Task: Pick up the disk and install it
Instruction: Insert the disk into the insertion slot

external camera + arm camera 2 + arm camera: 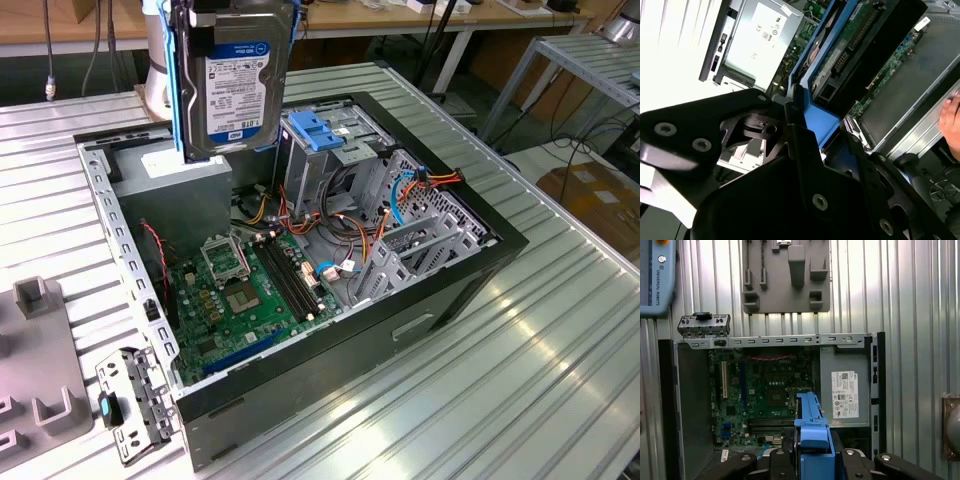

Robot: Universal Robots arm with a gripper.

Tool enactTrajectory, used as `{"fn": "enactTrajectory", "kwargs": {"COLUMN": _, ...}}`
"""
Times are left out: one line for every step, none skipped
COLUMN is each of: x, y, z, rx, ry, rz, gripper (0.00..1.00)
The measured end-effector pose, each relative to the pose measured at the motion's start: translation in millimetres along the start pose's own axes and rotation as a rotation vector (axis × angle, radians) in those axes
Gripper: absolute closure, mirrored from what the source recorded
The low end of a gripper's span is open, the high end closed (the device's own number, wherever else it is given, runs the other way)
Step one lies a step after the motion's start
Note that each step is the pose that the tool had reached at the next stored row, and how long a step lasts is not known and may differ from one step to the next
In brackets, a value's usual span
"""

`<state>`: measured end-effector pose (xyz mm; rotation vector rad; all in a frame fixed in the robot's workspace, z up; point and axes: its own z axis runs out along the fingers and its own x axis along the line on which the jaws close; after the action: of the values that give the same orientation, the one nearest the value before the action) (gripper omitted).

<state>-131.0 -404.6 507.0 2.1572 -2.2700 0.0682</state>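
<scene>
A grey metal table (560,380) with long grooves sits in front, wooden desks (60,25) stand at the back, a metal rack (590,55) stands on the exterior view's right, and brown cardboard (590,200) lies low beside the table.

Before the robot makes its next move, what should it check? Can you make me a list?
1. Grip: the gripper is shut on the disk: ok.
2. Height: in the exterior view the disk hangs upright, lifted above the open computer case: ok.
3. Room inside the drive bay: cannot tell.
4. Cables: orange cables lie loose beside the bay and might get in the way: not ok.
5. People: a hand is close to the case in the second wrist view: not ok.
</scene>
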Motion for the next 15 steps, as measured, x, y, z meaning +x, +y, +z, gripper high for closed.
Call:
{"fn": "enactTrajectory", "kwargs": {"x": 1.1, "y": 0.0, "z": 0.0, "rx": 0.0000, "ry": 0.0001, "rz": 0.000, "gripper": 0.63}}
{"fn": "enactTrajectory", "kwargs": {"x": 2.4, "y": -0.1, "z": 0.1, "rx": 0.0000, "ry": 0.0000, "rz": 0.000, "gripper": 0.63}}
{"fn": "enactTrajectory", "kwargs": {"x": 3.5, "y": -0.2, "z": 0.1, "rx": 0.0000, "ry": 0.0000, "rz": 0.000, "gripper": 0.63}}
{"fn": "enactTrajectory", "kwargs": {"x": 4.9, "y": -0.2, "z": 0.2, "rx": 0.0000, "ry": 0.0000, "rz": 0.000, "gripper": 0.63}}
{"fn": "enactTrajectory", "kwargs": {"x": 6.2, "y": -0.3, "z": 0.3, "rx": 0.0001, "ry": -0.0001, "rz": 0.000, "gripper": 0.63}}
{"fn": "enactTrajectory", "kwargs": {"x": 7.7, "y": -0.4, "z": 0.3, "rx": 0.0000, "ry": 0.0000, "rz": 0.000, "gripper": 0.63}}
{"fn": "enactTrajectory", "kwargs": {"x": 8.7, "y": -0.4, "z": 0.4, "rx": 0.0001, "ry": 0.0000, "rz": 0.000, "gripper": 0.63}}
{"fn": "enactTrajectory", "kwargs": {"x": 10.2, "y": -0.5, "z": 0.4, "rx": 0.0000, "ry": 0.0004, "rz": 0.000, "gripper": 0.63}}
{"fn": "enactTrajectory", "kwargs": {"x": 11.4, "y": -0.6, "z": 0.5, "rx": 0.0000, "ry": 0.0006, "rz": 0.000, "gripper": 0.63}}
{"fn": "enactTrajectory", "kwargs": {"x": 12.4, "y": -0.6, "z": 0.5, "rx": 0.0001, "ry": 0.0009, "rz": 0.000, "gripper": 0.63}}
{"fn": "enactTrajectory", "kwargs": {"x": 13.8, "y": -0.7, "z": 0.6, "rx": 0.0001, "ry": 0.0012, "rz": 0.000, "gripper": 0.63}}
{"fn": "enactTrajectory", "kwargs": {"x": 14.8, "y": -0.8, "z": 0.6, "rx": 0.0001, "ry": 0.0013, "rz": 0.000, "gripper": 0.63}}
{"fn": "enactTrajectory", "kwargs": {"x": 16.5, "y": -0.8, "z": 0.6, "rx": 0.0001, "ry": 0.0016, "rz": 0.000, "gripper": 0.63}}
{"fn": "enactTrajectory", "kwargs": {"x": 17.2, "y": -0.8, "z": 0.7, "rx": 0.0001, "ry": 0.0016, "rz": 0.000, "gripper": 0.63}}
{"fn": "enactTrajectory", "kwargs": {"x": 17.4, "y": -0.8, "z": 0.7, "rx": 0.0002, "ry": 0.0015, "rz": 0.000, "gripper": 0.63}}
